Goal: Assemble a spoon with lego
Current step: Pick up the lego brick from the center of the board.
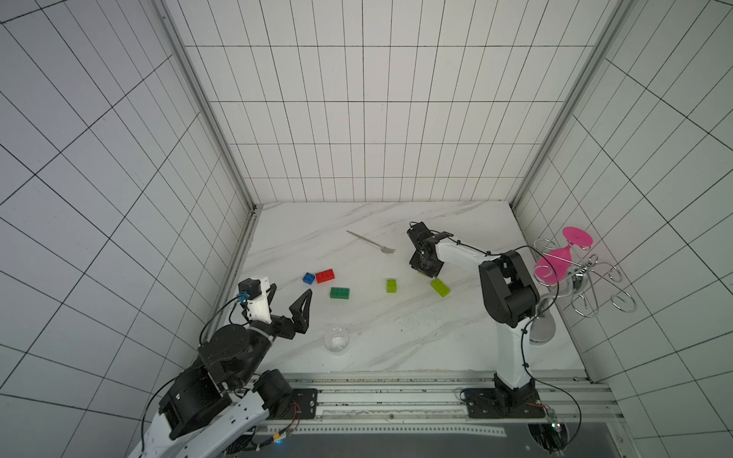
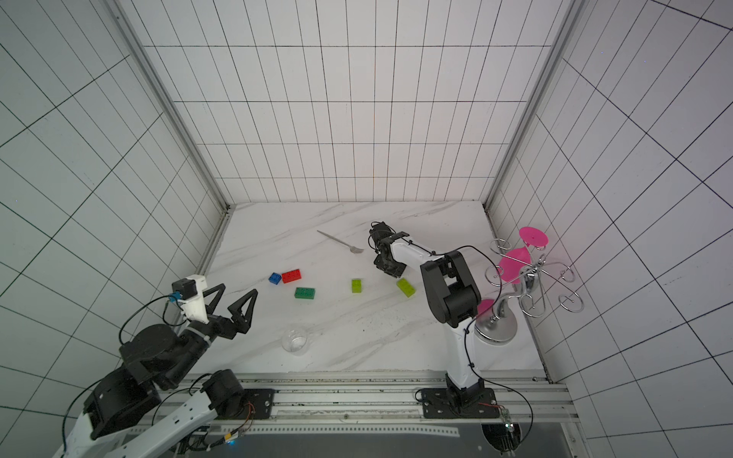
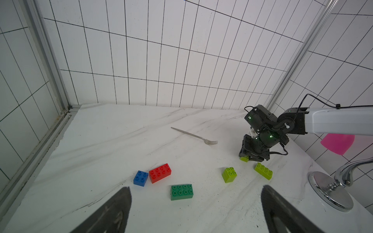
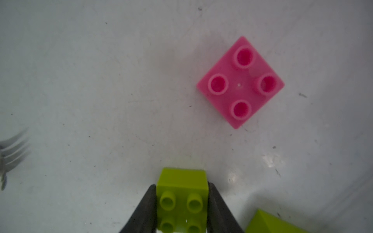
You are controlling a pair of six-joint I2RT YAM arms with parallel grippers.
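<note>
Pink brick (image 4: 240,82) shows only in the right wrist view, since the right arm covers it in both top views; fork (image 1: 371,242) far-centre, its tines blurred and cut off at that wrist view's edge. Right jaws clamped on a small lime brick (image 4: 182,177) low over the table (image 1: 396,329), right of centre; left jaws wide apart, near left. Count: three lime, including short lime brick (image 3: 229,174) and long lime brick (image 3: 263,171), one blue brick (image 1: 308,278), one red brick (image 1: 325,275), one dark green brick (image 1: 339,292), one glass (image 1: 336,338); all bricks separate.
</note>
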